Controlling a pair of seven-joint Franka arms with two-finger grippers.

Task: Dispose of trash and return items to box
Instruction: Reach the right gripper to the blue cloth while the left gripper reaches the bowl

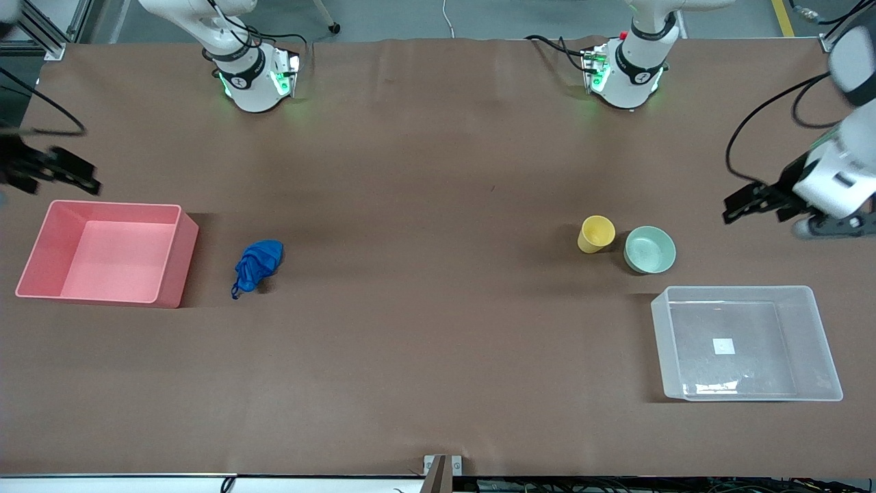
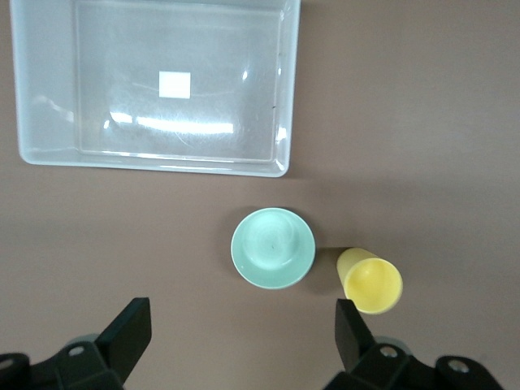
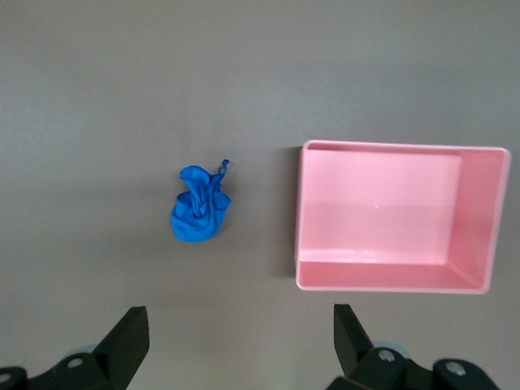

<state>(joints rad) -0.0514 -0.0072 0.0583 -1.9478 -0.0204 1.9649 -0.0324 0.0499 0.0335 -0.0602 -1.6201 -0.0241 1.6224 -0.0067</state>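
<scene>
The bright-blue trash wad (image 1: 256,266) lies on the brown table beside the pink bin; it also shows in the right wrist view (image 3: 199,207). The yellow cup (image 1: 596,233) stands upright next to the mint-green bowl (image 1: 649,249), both just farther from the front camera than the clear box (image 1: 753,373). The left wrist view shows the cup (image 2: 372,282), the bowl (image 2: 272,248) and the empty box (image 2: 49,97) with its white square. My left gripper (image 1: 742,204) (image 2: 244,321) is open and empty, up over the table at the left arm's end. My right gripper (image 1: 85,176) (image 3: 241,325) is open and empty, up over the right arm's end.
An empty pink opaque bin (image 1: 109,250) stands at the right arm's end of the table, also in the right wrist view (image 3: 390,211). Both arm bases stand along the table edge farthest from the front camera. Brown table surface spans the middle.
</scene>
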